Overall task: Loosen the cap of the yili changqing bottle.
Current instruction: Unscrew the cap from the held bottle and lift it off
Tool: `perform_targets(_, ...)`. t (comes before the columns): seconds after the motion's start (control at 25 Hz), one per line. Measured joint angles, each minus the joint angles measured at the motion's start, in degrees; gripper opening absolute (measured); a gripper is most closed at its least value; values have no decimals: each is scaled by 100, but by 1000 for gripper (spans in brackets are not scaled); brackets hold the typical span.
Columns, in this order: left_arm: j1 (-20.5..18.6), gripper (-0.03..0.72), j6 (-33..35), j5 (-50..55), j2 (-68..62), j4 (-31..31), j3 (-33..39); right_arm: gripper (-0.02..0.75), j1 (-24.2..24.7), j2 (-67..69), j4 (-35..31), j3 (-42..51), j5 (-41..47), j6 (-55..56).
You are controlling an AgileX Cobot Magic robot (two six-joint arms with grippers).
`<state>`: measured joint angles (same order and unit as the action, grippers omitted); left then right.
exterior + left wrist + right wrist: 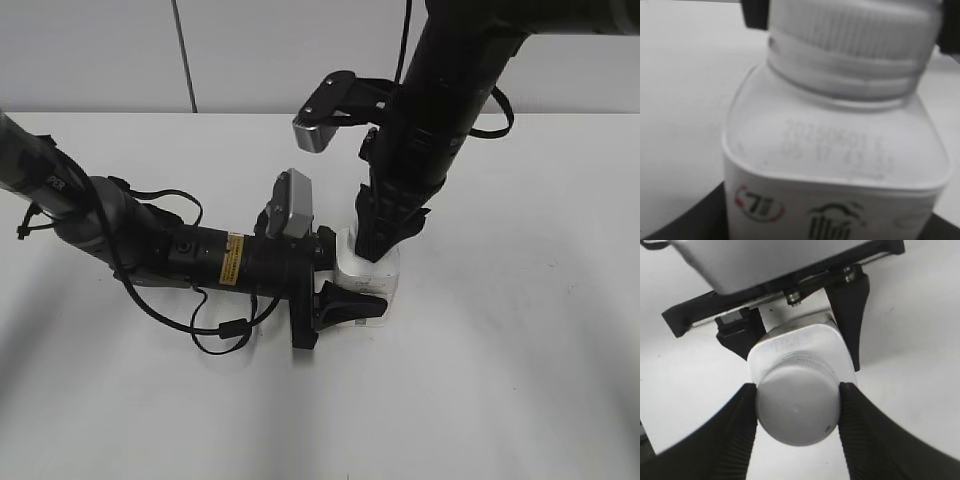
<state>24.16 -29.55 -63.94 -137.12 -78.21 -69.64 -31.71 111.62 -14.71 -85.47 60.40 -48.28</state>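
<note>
The yili changqing bottle (364,283) stands upright on the white table, a small white squarish bottle with red-and-dark print low on its side (830,170). My left gripper (345,285) comes in from the left and is shut on the bottle's body; its black fingers show on both sides of the bottle in the right wrist view (795,347). The white ribbed cap (798,405) sits on the neck (855,35). My right gripper (798,402) reaches down from above and is shut on the cap, one black finger pressed on each side. In the exterior view my right gripper (378,240) hides the cap.
The white table (520,380) spreads all round the bottle. A loose black cable (225,330) loops on the table under my left arm. A pale wall runs along the table's far edge.
</note>
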Motion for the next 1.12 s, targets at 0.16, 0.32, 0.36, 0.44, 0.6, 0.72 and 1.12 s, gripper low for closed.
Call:
perform_targets(0.16, 0, 419, -6, 19, 0, 4, 0, 396, 0, 0, 38, -6, -50, -928)
perform_targets(0.32, 0, 419, -6, 19, 0, 4, 0, 396, 0, 0, 112, -6, -55, -1832)
perform_targets(0.36, 0, 419, -6, 19, 0, 4, 0, 396, 0, 0, 131, -6, -55, -2059)
perform_targets(0.44, 0, 419, -6, 21, 0, -1, 0, 396, 0, 0, 147, -6, -57, -2383)
perform_targets(0.6, 5, 419, -6, 26, 0, -1, 0, 396, -1, 0, 205, -6, -57, -2561)
perform_targets(0.72, 11, 419, -6, 33, 0, 4, 0, 396, -1, 0, 235, -19, -21, -2595)
perform_targets(1.12, 11, 419, -6, 22, 0, 8, 0, 393, -1, -5, 207, -65, 113, -2847)
